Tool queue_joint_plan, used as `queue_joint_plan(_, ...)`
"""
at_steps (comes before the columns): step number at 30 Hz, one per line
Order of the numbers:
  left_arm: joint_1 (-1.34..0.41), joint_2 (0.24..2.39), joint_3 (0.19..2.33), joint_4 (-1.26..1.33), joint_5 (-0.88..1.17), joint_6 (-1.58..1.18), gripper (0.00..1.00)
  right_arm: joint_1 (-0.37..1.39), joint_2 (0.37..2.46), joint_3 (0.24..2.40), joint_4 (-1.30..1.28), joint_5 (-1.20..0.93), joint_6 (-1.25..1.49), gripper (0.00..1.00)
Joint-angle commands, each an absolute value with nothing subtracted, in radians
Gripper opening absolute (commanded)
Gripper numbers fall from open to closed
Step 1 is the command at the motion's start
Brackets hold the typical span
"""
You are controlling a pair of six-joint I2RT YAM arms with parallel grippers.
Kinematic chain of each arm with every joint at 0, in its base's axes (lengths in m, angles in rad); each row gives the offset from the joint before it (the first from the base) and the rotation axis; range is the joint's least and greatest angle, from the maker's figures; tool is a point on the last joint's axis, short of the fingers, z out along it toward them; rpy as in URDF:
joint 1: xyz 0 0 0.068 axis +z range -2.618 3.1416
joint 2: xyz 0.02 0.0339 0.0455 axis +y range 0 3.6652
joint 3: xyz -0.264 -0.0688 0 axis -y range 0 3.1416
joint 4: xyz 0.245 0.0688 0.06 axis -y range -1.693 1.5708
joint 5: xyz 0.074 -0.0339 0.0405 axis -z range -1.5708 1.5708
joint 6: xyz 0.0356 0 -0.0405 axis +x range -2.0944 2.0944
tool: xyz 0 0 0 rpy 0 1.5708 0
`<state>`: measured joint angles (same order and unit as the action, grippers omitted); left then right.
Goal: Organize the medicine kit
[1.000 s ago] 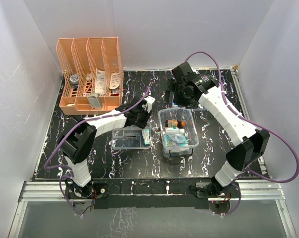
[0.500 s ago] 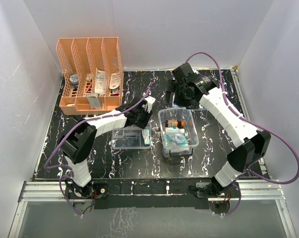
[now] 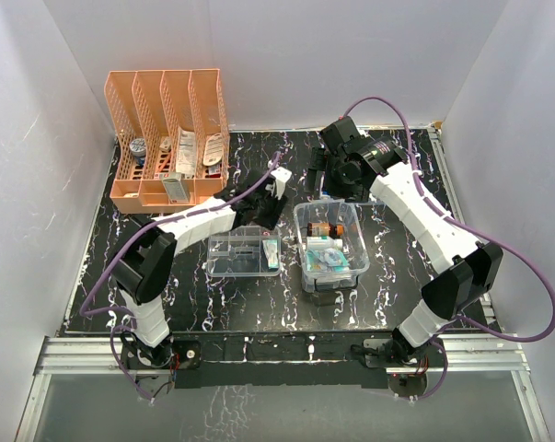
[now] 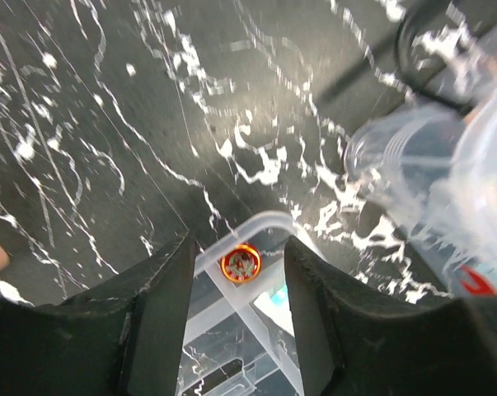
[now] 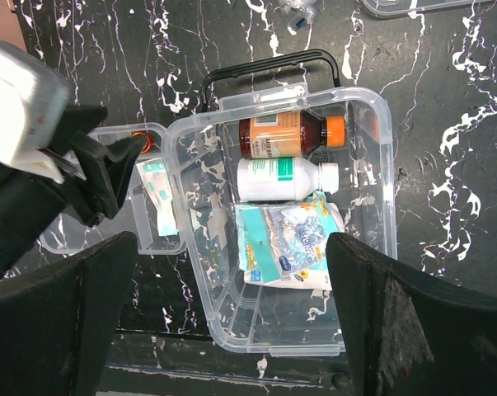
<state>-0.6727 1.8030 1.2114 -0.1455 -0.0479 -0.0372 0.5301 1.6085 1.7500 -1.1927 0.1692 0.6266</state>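
Tabletop [image 3: 387,285] of black stone pattern with white veins was seen from above, with two robot arms bolted at its near edge. The medicine kit [image 3: 330,241], a deep clear plastic rectangular box with rounded corners, was placed a little right of the table's middle, lid off and open at the top. In the right wrist view, an amber bottle with an orange cap [image 5: 285,134] and a white bottle [image 5: 281,177] were laid on their sides within it, side by side, and pale blue and white sachets [image 5: 285,243] were heaped beside the white bottle. A dark handle [image 5: 273,70] was shown just past the far short wall of the kit. A red mark [image 4: 477,280] on the kit's wall was caught at the edge of the left wrist view.

Just left of the kit was set a smaller shallow clear divided tray [image 3: 245,255], with a teal and white packet [image 5: 159,198] in the compartment nearest the kit. A small round orange item [image 4: 241,263] was lodged in the tray's far corner. The left gripper [image 4: 240,272] was held over that corner, its fingers parted and nothing clasped between them. The right gripper [image 5: 232,247] was raised near the far end of the kit, jaws spread wide and empty.

An orange slotted plastic file rack [image 3: 167,129], with small supplies in its slots, was stood at the far left corner, well apart from the kit.
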Motion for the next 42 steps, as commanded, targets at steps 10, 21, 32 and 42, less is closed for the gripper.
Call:
queue_joint_plan(10, -0.577, 2.031, 1.738, -0.161, -0.043, -0.071, 0.63, 0.531, 1.609, 1.814, -1.169, 0.227, 0.611, 0.98)
queue_joint_plan(21, -0.575, 2.34, 2.127, -0.225, 0.113, -0.261, 0.72, 0.528, 1.61, 1.853, -1.215, 0.281, 0.629, 0.98)
queue_joint_plan(32, -0.581, 2.419, 2.154, -0.156, 0.324, -0.37, 0.69, 0.523, 1.603, 1.842, -1.223, 0.291, 0.638, 0.98)
queue_joint_plan(42, -0.624, 2.491, 2.186, -0.159, 0.308, -0.351, 0.7, 0.522, 1.582, 1.82, -1.218, 0.296, 0.646, 0.98)
